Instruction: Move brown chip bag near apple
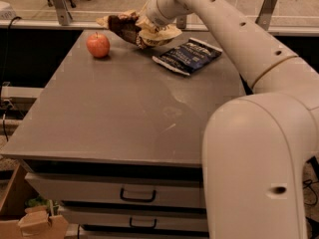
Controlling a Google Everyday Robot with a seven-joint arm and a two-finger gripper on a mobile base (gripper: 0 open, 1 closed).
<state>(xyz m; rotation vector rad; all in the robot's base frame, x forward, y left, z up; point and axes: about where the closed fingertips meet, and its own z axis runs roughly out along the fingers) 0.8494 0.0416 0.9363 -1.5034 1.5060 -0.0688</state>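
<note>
The brown chip bag point(124, 26) has a dark brown middle and cream-yellow ends. It hangs crumpled in my gripper point(147, 28) at the far edge of the grey table point(124, 108), just above the surface. The red-orange apple point(98, 45) stands on the table at the far left, a short way left of and slightly nearer than the bag. The bag's left end reaches over the far edge beyond the apple. My gripper is shut on the bag's right part.
A dark blue chip bag point(188, 56) lies flat on the table right of the gripper. My white arm point(259, 133) fills the right side of the view. Drawers point(114, 193) are under the tabletop. A metal rail runs behind the table.
</note>
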